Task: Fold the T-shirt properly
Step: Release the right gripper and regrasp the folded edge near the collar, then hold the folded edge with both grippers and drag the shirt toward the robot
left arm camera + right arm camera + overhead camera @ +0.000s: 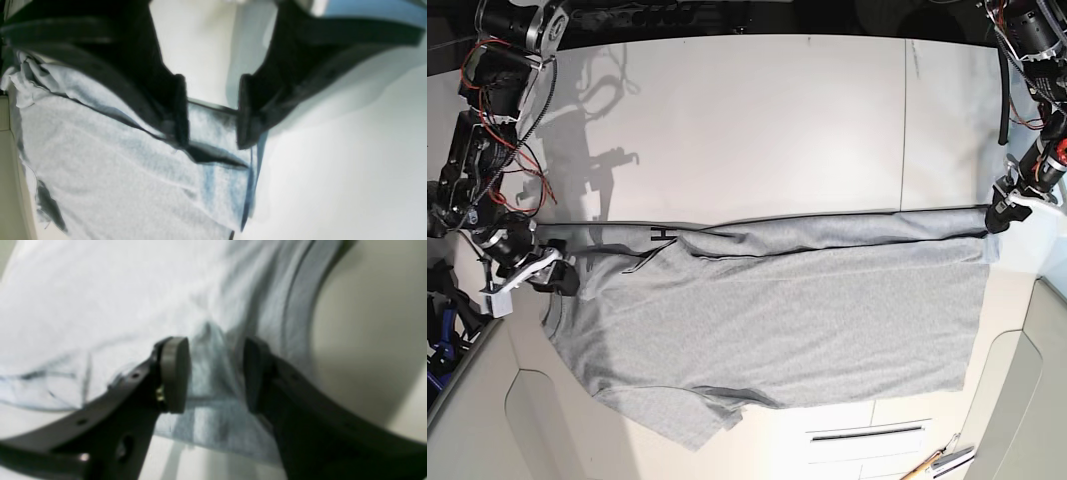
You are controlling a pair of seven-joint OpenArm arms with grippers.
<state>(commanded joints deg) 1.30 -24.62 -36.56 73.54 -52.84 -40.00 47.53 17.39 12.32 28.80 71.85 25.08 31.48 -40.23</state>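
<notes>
So the T-shirt (797, 320) is lying across the bench (797, 110), long side running between the two sets of jaws, with a strip folded or rolled along the far edge and a rumpled sleeve bit poking out toward the camera. Left jaws (213, 111) are spread over one end, cloth showing between and below the fingers. Right jaws (217, 375) are spread too, with a raised ridge of fabric between them; can't tell if either finger touches it.

Handling-wise I'd guess soft, light, floppy cotton, grippy rather than slippery, not fragile, but it'll wrinkle and sag in the middle if the arms don't move together. I'd grab that ridge right between the right jaws, and the layered corner just below the left ones. Catch all the layers, imo, or the top one could peel off alone.
</notes>
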